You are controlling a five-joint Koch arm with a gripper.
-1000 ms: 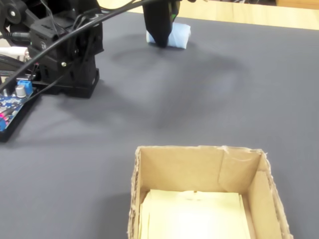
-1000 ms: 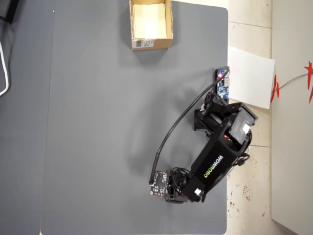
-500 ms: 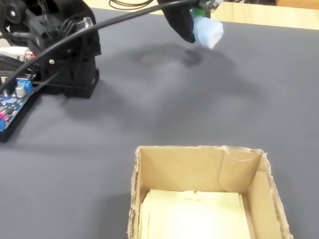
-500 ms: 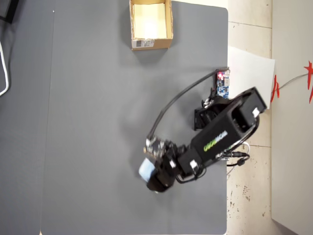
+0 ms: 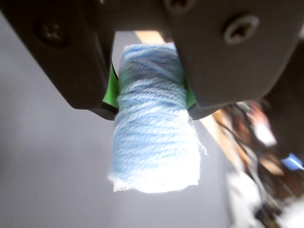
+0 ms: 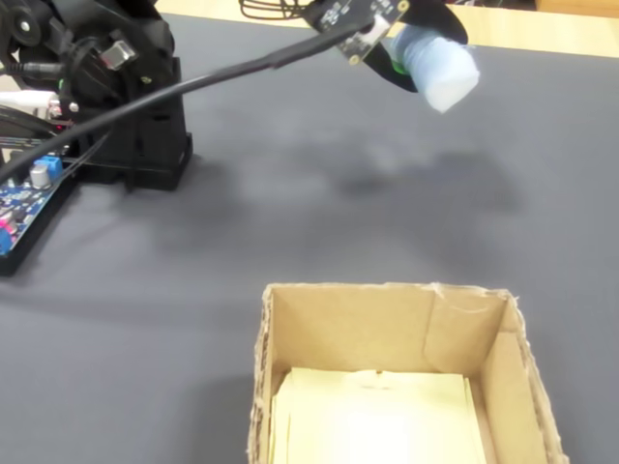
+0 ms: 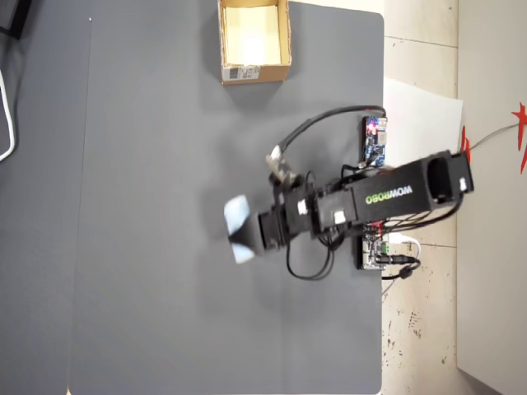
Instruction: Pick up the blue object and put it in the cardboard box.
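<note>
The blue object (image 5: 152, 123), a pale blue roll of yarn, is clamped between my gripper's (image 5: 151, 97) dark jaws with green pads on both sides. In the fixed view the blue object (image 6: 440, 68) hangs high above the dark mat, held by the gripper (image 6: 404, 60) at the top. From overhead the blue object (image 7: 237, 218) sticks out left of the gripper (image 7: 247, 229), mid-mat. The cardboard box (image 7: 284, 37) stands open at the top of the overhead view, well away from the arm. Its walls and pale yellowish floor show at the bottom of the fixed view.
The arm's black base (image 6: 145, 135) and circuit boards (image 6: 24, 193) sit at the left of the fixed view. Overhead, boards and cables (image 7: 375, 148) lie at the mat's right edge. A white sheet (image 7: 420, 107) lies beyond it.
</note>
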